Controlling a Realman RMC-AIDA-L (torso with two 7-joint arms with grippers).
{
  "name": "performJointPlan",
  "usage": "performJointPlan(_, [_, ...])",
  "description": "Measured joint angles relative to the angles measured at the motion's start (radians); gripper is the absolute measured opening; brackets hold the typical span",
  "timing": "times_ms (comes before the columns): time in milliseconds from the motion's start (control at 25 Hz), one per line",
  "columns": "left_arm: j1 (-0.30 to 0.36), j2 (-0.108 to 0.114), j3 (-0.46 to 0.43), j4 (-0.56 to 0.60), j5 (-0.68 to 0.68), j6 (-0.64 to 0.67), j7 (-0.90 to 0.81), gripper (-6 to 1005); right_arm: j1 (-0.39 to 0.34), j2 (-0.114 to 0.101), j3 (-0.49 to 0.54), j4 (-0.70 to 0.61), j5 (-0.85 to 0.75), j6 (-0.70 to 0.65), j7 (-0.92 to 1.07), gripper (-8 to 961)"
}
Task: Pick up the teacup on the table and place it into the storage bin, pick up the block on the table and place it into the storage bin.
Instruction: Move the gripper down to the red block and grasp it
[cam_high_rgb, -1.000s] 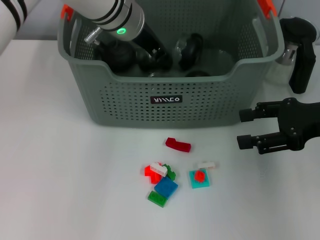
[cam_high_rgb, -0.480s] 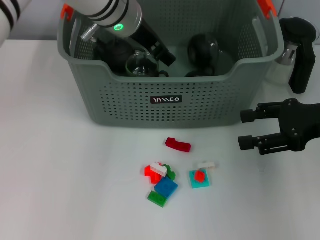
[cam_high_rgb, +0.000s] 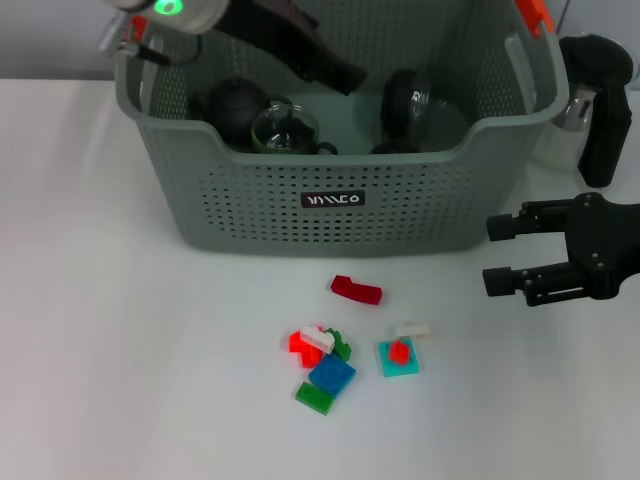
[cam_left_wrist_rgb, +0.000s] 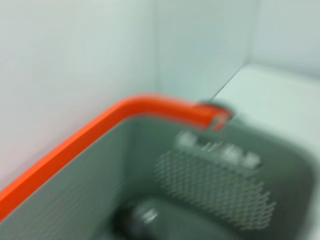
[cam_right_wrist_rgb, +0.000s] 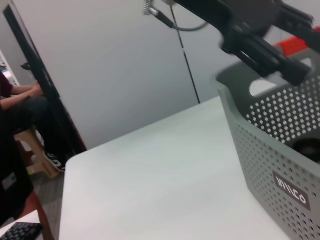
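The storage bin (cam_high_rgb: 330, 200) stands at the back middle of the table, and its perforated wall (cam_right_wrist_rgb: 280, 150) also shows at the right side of the right wrist view. Inside it a clear glass teacup (cam_high_rgb: 285, 128) rests beside a black teapot (cam_high_rgb: 232, 104). My left gripper (cam_high_rgb: 345, 75) hangs above the bin's inside, open and holding nothing. Loose blocks lie in front of the bin: a dark red block (cam_high_rgb: 356, 290), a mixed cluster (cam_high_rgb: 322, 355) and a cyan plate (cam_high_rgb: 398, 357). My right gripper (cam_high_rgb: 492, 256) hovers open over the table, to the right of the blocks.
A dark, glassy item (cam_high_rgb: 410, 100) sits in the right half of the bin. A black device with a clear bottle (cam_high_rgb: 598, 105) stands at the far right behind my right gripper. Orange handle tips (cam_left_wrist_rgb: 150, 107) top the bin. A person (cam_right_wrist_rgb: 20, 110) sits beyond the table.
My left gripper has lifted up and back out of the bin, leaving the glass teacup inside beside the teapot. The right gripper has barely moved.
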Motion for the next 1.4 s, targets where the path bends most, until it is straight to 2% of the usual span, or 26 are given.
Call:
performJointPlan(80, [0.052,-0.001,-0.022,0.096,-0.12,0.081,0.011,833,0.003,-0.006,0.012,-0.002,0.002,-0.022,0.0,837])
performJointPlan(240, [0.172,-0.001,-0.028,0.204,-0.352,0.204,0.056,832,0.008,-0.018,0.029,-0.003,0.0,-0.048,-0.001,837])
performJointPlan(440, [0.309,-0.002,-0.056,0.21,-0.609,0.308,0.18,831,0.007,-0.036,0.015,-0.004,-0.011,-0.05,-0.002,836])
performJointPlan(640, [0.388,-0.004,-0.081,0.075,-0.755,0.375,0.38,830,0.024,-0.047,0.013,-0.005,-0.058,-0.071,-0.011,836])
performJointPlan(880, [0.394,-0.001,-0.109,-0.185,-0.807,0.451,0.614,827,0.071,-0.046,0.013,-0.006,-0.15,-0.112,-0.006,837])
performJointPlan(1160, [0.4,0.006,-0.111,-0.364,-0.802,0.442,0.814,823,0.139,-0.03,0.009,-0.006,-0.267,-0.127,0.026,836])
performJointPlan(1400, [0.403,0.032,-0.112,-0.488,-0.784,0.421,0.903,822,0.187,-0.009,-0.052,-0.006,-0.282,-0.12,0.065,834])
